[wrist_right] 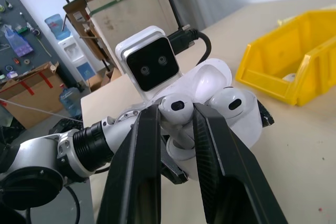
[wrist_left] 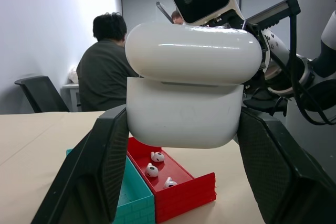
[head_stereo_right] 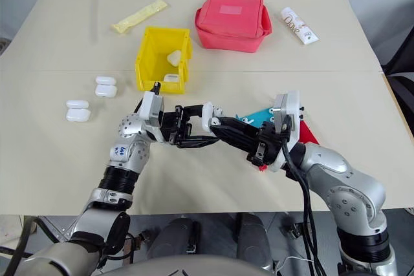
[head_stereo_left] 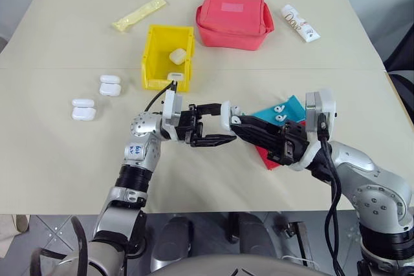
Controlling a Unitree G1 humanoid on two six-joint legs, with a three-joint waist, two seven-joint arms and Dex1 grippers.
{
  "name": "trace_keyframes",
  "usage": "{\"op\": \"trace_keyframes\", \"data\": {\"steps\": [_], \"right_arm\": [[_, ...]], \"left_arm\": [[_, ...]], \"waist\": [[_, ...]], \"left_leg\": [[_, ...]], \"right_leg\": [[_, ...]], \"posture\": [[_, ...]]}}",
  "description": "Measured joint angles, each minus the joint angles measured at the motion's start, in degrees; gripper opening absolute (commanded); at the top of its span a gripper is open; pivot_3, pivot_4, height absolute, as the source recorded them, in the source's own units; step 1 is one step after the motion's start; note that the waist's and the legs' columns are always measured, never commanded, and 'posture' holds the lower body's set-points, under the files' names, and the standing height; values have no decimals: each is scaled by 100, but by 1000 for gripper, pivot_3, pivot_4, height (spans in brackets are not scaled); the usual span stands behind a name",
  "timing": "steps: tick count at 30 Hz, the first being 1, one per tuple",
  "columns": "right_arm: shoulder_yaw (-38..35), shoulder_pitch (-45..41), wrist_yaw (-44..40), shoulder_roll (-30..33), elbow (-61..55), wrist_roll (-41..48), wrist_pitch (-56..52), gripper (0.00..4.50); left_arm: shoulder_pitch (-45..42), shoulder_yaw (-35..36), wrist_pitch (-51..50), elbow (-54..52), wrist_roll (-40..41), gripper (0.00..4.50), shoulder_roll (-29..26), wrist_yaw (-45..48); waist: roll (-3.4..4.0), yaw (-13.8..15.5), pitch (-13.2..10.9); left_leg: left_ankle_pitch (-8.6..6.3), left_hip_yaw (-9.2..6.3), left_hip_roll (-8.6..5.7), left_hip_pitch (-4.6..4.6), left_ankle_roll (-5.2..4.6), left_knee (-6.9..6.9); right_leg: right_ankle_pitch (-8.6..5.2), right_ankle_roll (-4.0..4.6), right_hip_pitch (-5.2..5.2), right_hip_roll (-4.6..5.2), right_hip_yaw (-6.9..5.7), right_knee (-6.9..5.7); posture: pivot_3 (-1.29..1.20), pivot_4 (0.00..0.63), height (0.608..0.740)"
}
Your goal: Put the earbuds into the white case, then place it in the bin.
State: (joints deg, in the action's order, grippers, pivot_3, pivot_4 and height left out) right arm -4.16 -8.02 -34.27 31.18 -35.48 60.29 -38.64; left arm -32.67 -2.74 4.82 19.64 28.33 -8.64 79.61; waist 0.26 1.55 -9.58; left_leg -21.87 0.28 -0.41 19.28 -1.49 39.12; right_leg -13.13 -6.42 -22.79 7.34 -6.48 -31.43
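Observation:
My left gripper (wrist_left: 184, 135) is shut on the white case (wrist_left: 184, 111), held above the table with its lid (wrist_left: 194, 53) flipped open. My right gripper (wrist_right: 176, 116) meets it from the right, shut on one earbud (wrist_right: 175, 104) just over the case's open top. A second earbud (wrist_right: 231, 103) sits in the case beside it. More earbuds lie in the teal tray (head_stereo_left: 292, 109) and the red tray (wrist_left: 181, 182). The yellow bin (head_stereo_left: 150, 63) stands behind the grippers with two white cases (head_stereo_left: 178, 56) inside.
Two more white cases (head_stereo_left: 110, 85) (head_stereo_left: 84, 109) lie on the table to the left. At the back are a red pouch (head_stereo_left: 233, 17), a yellow packet (head_stereo_left: 138, 14) and a white tube (head_stereo_left: 299, 22). A person (wrist_left: 107, 66) sits facing away, beyond the table.

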Motion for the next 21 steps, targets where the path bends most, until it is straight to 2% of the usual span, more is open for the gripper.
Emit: {"op": "trace_keyframes", "data": {"steps": [21], "right_arm": [[188, 10, -515, 101, 271, -193, 170, 498]], "left_arm": [[56, 65, 63, 140, -5, 2761, 103, 126]], "waist": [[0, 2, 0]], "left_leg": [[-1, -1, 0, 0, 1, 0]], "right_leg": [[0, 1, 0, 9, -2, 2]], "posture": [[0, 150, 740]]}}
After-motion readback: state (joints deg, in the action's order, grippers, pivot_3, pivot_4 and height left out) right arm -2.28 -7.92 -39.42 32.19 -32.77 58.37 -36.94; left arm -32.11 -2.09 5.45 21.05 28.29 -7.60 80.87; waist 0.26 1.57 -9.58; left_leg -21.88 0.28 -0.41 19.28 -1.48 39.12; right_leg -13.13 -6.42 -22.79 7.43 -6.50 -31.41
